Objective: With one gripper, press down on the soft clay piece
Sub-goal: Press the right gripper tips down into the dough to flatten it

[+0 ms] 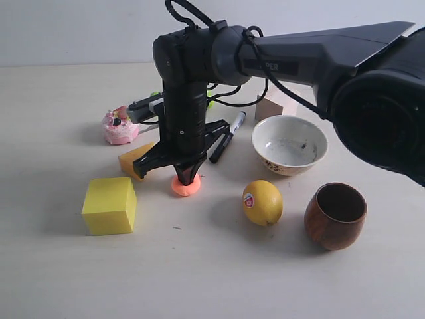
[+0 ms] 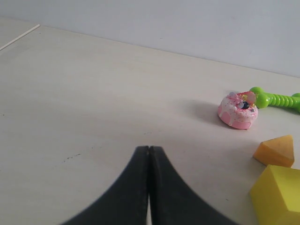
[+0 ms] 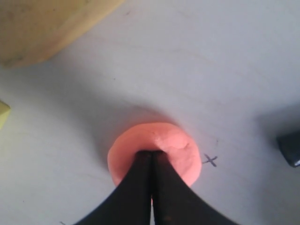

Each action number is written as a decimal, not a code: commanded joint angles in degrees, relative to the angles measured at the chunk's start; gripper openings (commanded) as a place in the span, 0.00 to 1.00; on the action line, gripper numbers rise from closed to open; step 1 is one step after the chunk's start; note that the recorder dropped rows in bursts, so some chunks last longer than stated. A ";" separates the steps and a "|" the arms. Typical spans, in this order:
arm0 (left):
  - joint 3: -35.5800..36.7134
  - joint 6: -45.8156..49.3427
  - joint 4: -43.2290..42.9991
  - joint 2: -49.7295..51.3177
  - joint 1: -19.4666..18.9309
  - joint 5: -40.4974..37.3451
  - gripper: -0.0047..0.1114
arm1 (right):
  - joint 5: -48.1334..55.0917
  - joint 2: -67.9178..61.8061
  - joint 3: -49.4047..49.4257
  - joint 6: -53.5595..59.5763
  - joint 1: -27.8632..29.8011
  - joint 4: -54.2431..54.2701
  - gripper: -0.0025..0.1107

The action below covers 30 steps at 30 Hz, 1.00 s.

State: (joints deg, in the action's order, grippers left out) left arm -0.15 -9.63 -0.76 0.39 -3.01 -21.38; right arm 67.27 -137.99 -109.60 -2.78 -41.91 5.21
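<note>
The soft clay piece point(image 1: 186, 187) point(image 3: 176, 145) is a salmon-orange flattened lump on the table, between the yellow cube and the lemon. My right gripper point(image 1: 186, 177) point(image 3: 151, 152) points straight down with its jaws shut, and its tips are sunk into the top of the clay. A small pen cross is drawn on the table beside the clay. My left gripper point(image 2: 148, 148) is shut with nothing in it, well above bare table, and does not show in the exterior view.
Around the clay stand a yellow cube point(image 1: 110, 205), an orange-yellow wedge point(image 1: 135, 160), a pink toy cake point(image 1: 119, 126), a black marker point(image 1: 227, 137), a lemon point(image 1: 263, 202), a white bowl point(image 1: 290, 145), a wooden cup point(image 1: 335, 215) and a wooden block point(image 1: 275, 104).
</note>
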 commanded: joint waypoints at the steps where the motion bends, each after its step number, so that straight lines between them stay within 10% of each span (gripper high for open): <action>1: 0.15 0.17 0.35 -0.39 0.28 0.06 0.04 | -1.24 -2.84 1.39 -0.29 -0.08 0.37 0.02; 30: 0.15 0.17 0.35 -0.39 0.28 0.06 0.04 | 0.24 -4.62 1.26 -0.02 -0.08 -0.19 0.02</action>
State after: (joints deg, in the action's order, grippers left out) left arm -0.15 -9.63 -0.76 0.39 -3.01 -21.38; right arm 67.85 -139.16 -109.86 -2.78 -41.91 5.46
